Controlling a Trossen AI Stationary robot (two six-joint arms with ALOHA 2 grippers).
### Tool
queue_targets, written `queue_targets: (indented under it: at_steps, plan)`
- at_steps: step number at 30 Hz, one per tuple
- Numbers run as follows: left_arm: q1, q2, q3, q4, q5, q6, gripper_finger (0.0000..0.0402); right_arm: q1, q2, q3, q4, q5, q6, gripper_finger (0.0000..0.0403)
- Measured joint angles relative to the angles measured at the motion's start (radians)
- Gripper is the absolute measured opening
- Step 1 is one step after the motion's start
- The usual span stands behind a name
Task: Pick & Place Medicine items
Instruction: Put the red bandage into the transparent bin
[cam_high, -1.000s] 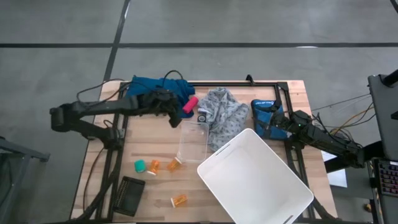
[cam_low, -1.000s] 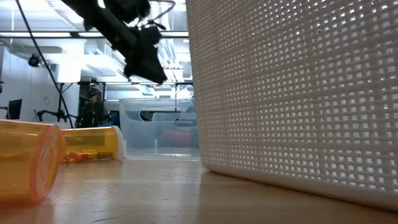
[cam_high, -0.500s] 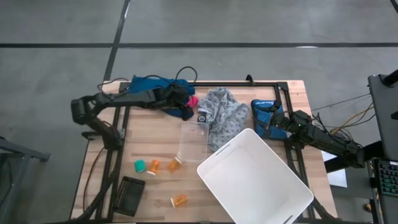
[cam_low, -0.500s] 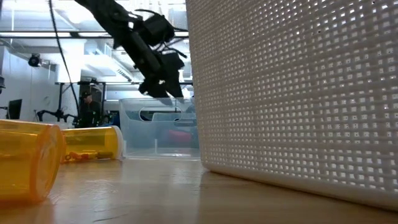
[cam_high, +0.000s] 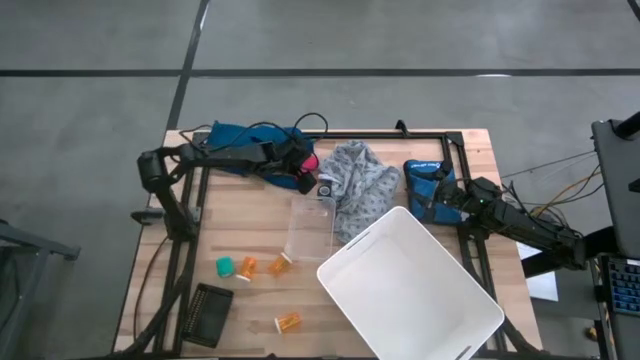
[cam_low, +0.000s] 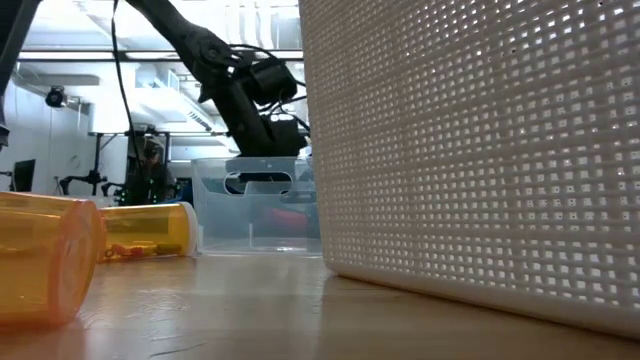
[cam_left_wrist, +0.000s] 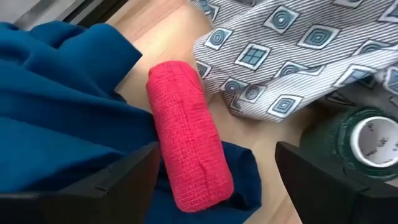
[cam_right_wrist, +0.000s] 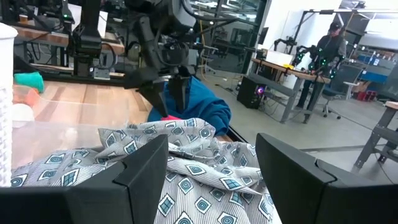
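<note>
Left pincer (cam_left_wrist: 214, 171) open around a red roll (cam_left_wrist: 186, 140) on the blue cloth (cam_left_wrist: 56, 118); three pill bottles (cam_high: 279, 265) lie unmoved on the desk (cam_high: 240, 225); right pincer (cam_right_wrist: 211, 165) open, idle.

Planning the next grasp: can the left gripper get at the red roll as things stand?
Probably yes: the left gripper is open right over the red roll, fingers either side; only the blue cloth crowds it.

Three small translucent orange pill bottles lie on their sides on the wooden table: two close together, one (cam_high: 248, 266) beside another (cam_high: 280, 264) with a white cap, and the third (cam_high: 288, 322) apart nearer the table's front edge.
</note>
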Motion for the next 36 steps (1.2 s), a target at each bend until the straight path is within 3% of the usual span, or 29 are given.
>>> queue_targets:
  at_steps: [36]
  plan:
    - [0.012,0.1,-0.024,0.062,-0.03,-0.053,0.0318,0.0,0.001,0.0,0.0,0.001,0.0,0.024]
